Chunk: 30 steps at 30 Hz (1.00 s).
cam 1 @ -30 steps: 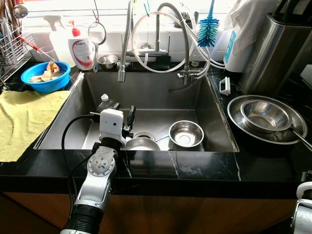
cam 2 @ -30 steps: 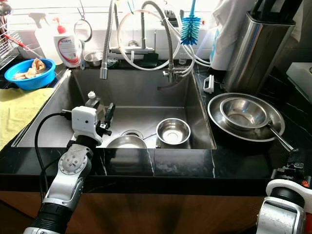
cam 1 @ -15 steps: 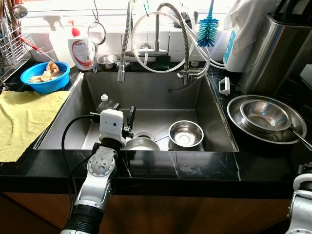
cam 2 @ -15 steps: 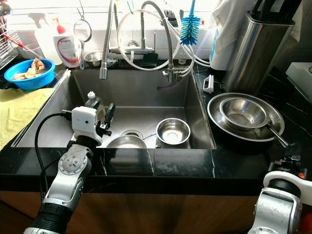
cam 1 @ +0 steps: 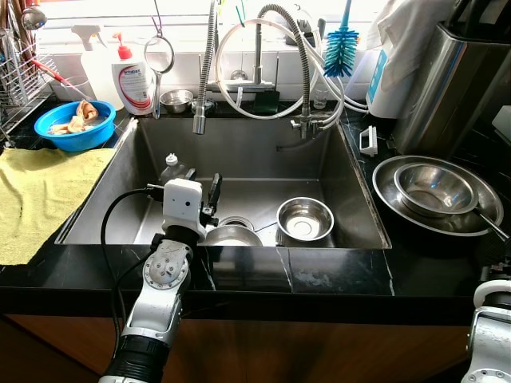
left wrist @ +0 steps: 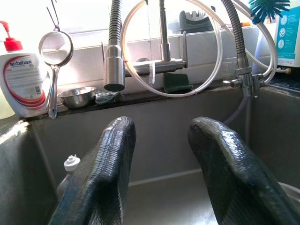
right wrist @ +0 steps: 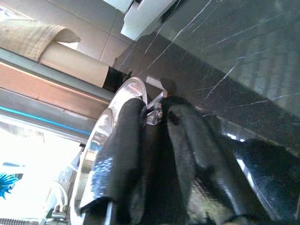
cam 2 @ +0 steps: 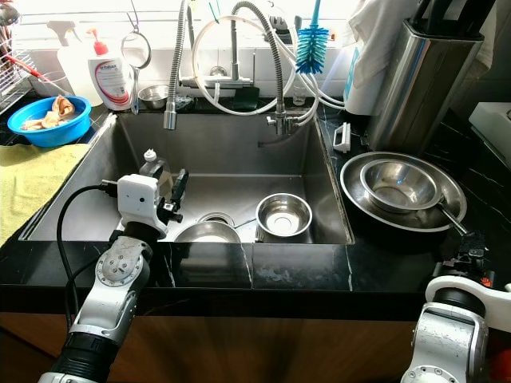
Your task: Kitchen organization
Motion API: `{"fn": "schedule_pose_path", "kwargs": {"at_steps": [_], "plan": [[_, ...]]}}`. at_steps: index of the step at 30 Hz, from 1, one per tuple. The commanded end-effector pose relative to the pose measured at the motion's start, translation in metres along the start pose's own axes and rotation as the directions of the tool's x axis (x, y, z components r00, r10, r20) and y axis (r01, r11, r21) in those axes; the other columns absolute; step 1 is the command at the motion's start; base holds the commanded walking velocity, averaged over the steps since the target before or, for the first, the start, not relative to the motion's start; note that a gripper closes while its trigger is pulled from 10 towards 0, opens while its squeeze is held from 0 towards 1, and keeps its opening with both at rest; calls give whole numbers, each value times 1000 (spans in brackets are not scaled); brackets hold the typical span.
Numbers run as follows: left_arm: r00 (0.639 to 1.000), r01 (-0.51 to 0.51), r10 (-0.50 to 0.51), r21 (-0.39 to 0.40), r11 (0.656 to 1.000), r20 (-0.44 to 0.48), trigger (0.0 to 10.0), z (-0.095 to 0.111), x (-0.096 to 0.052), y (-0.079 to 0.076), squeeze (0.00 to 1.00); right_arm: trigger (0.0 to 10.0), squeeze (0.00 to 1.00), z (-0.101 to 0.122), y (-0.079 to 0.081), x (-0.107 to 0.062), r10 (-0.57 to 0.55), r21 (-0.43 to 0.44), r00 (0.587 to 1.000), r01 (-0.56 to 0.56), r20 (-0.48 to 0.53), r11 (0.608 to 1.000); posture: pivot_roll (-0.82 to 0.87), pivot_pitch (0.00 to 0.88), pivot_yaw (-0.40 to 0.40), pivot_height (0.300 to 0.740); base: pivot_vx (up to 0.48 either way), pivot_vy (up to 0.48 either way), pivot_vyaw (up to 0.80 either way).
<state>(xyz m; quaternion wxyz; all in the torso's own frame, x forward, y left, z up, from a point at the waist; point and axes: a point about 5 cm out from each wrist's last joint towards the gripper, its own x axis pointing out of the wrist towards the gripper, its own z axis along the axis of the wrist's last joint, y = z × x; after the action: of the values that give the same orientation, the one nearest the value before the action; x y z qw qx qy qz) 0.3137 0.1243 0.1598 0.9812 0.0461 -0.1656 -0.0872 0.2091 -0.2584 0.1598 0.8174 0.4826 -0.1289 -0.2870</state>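
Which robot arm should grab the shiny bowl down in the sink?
Probably the left. The left gripper already hangs over the sink with its fingers open, near the small steel bowl. The right gripper is low at the counter's front edge, beside the stacked bowls.

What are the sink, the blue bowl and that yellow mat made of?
The sink looks like brushed stainless steel: grey, dull sheen. The blue bowl seems glossy plastic, by its bright, even colour. The yellow mat looks like soft absorbent cloth: matte and wrinkled.
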Motion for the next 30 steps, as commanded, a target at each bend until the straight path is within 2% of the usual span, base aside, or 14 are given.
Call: {"fn": "schedule_pose_path", "kwargs": {"at_steps": [1, 18, 19, 20, 21, 22, 30], "plan": [[1000, 7, -7, 18, 1000, -17, 10000, -2, -2, -1, 0, 0, 0, -2, 0, 1, -11, -9, 1000, 11, -13, 1000, -167, 0, -1, 740, 0, 0, 0], [1000, 7, -6, 20, 1000, -20, 10000, -3, -1, -1, 0, 118, 0, -4, 7, 3, 25, -19, 1000, -25, -19, 1000, -166, 0, -1, 740, 0, 0, 0], [1000, 6, -5, 20, 1000, -19, 10000, -3, -1, 0, 0, 1843, 0, -4, 11, 2, 48, -31, 999, -49, -21, 998, -166, 0, -1, 740, 0, 0, 0], [1000, 6, -5, 20, 1000, -19, 10000, -3, -1, 0, 0, 1843, 0, -4, 11, 2, 48, -31, 999, -49, -21, 998, -166, 0, -1, 740, 0, 0, 0], [1000, 5, -5, 21, 1000, -19, 10000, -3, -1, 0, 0, 9529, 0, -4, 14, 2, 65, -43, 998, -66, -21, 997, -166, 0, -1, 740, 0, 0, 0], [1000, 5, -5, 21, 1000, -18, 10000, -3, -1, 0, 0, 10000, 0, -4, 19, 2, 91, -64, 996, -92, -20, 994, -166, 0, -1, 740, 0, 0, 0], [1000, 5, -5, 19, 1000, -16, 10000, -2, -1, 0, 0, 10000, 0, -3, 38, 1, 189, -162, 982, -188, -13, 969, -168, 0, -1, 740, 0, 0, 0]]}}
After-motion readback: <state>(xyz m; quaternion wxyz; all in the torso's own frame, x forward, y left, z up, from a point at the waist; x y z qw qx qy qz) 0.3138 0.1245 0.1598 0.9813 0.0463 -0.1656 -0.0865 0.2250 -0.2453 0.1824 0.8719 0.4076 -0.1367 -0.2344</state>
